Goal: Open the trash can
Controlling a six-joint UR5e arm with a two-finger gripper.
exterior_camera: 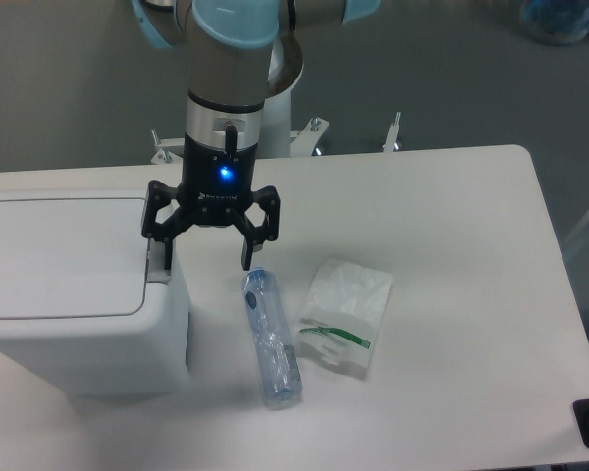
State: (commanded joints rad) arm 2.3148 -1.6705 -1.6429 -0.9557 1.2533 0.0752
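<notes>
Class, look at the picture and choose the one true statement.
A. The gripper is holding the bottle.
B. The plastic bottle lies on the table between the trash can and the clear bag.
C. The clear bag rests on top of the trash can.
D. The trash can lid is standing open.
B: the plastic bottle lies flat on the table with the trash can on one side and the clear bag on the other.
</notes>
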